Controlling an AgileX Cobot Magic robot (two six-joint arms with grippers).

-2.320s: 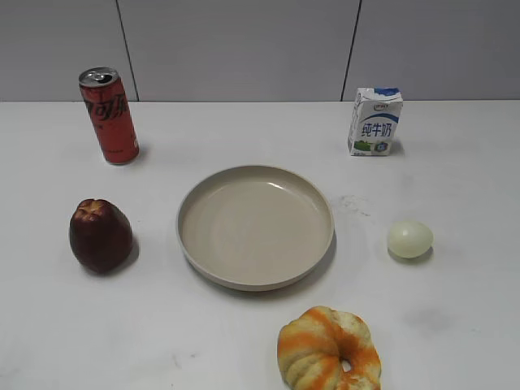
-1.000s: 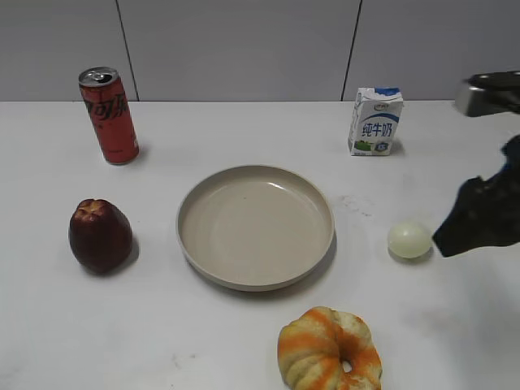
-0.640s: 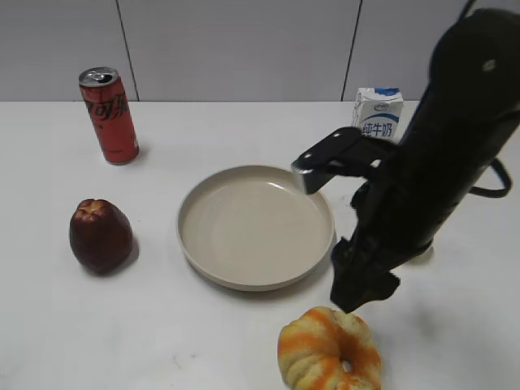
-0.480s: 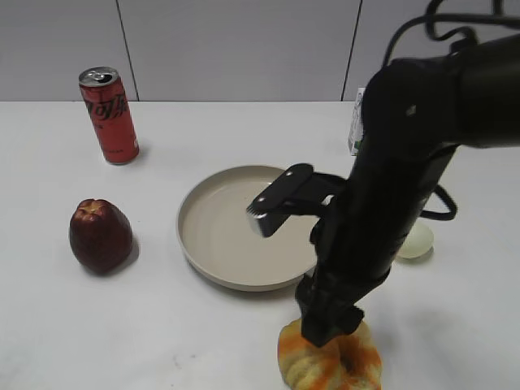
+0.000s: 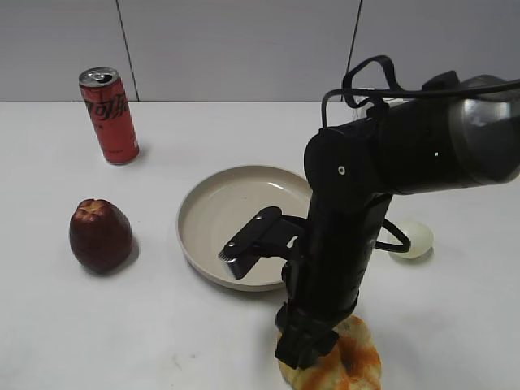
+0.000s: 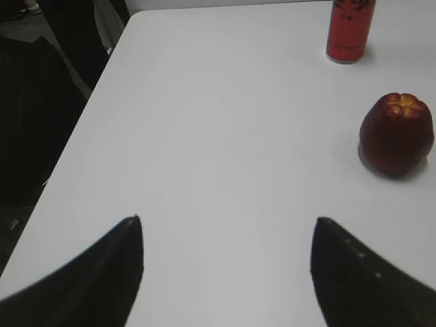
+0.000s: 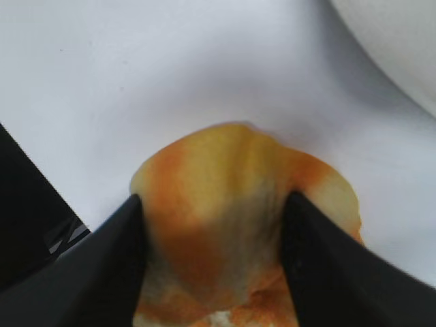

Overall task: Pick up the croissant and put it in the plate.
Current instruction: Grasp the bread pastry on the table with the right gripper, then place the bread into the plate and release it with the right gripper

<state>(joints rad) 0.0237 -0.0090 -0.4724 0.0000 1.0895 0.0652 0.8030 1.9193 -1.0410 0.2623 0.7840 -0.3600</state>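
Note:
The croissant (image 5: 355, 358), puffy with orange and cream stripes, lies on the white table at the front edge, just in front of the plate (image 5: 203, 213). My right gripper (image 5: 310, 357) has come down onto it. In the right wrist view its two fingers (image 7: 214, 197) press against both sides of the croissant (image 7: 225, 160), and a bit of the plate's rim (image 7: 402, 48) shows at the top right. The plate is beige, round and holds nothing. My left gripper (image 6: 227, 219) is open and empty above bare table at the left.
A dark red apple (image 5: 100, 236) sits left of the plate and also shows in the left wrist view (image 6: 396, 135). A red can (image 5: 109, 115) stands at the back left. A pale egg (image 5: 414, 237) lies right of the plate, partly behind my right arm.
My right arm has swung in from the right, past the egg and over the plate's edge, and dropped onto the croissant. The fingers now grip the croissant, which looks squeezed.

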